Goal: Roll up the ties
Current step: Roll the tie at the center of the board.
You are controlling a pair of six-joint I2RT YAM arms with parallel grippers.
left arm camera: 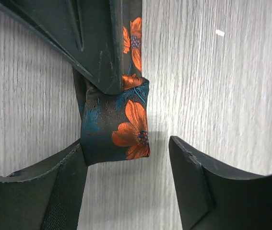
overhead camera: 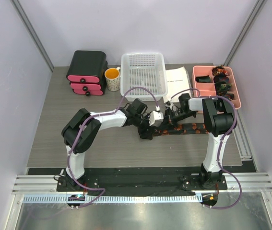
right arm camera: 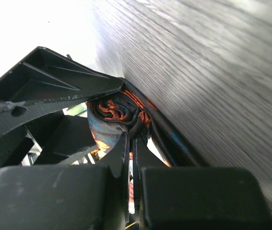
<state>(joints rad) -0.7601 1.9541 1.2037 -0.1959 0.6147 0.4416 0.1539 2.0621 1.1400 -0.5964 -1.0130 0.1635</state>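
Note:
A dark tie (overhead camera: 186, 128) with orange flowers lies across the table's middle, its left end wound into a small coil (left arm camera: 116, 125). My right gripper (overhead camera: 167, 119) is shut on the tie just beside the coil; in the right wrist view its fingertips (right arm camera: 126, 143) pinch the fabric under the coil (right arm camera: 112, 114). My left gripper (overhead camera: 147, 130) is open around the coil. In the left wrist view its left finger (left arm camera: 54, 187) touches the coil's side and its right finger (left arm camera: 198, 177) stands apart from it. Several rolled ties (overhead camera: 222, 81) sit in the pink tray.
A pink tray (overhead camera: 200, 70) stands at the back right, a white basket (overhead camera: 143, 74) at the back middle, a paper sheet (overhead camera: 178, 79) between them. A mug (overhead camera: 112, 79) and a black-and-pink drawer box (overhead camera: 87, 72) stand at the back left.

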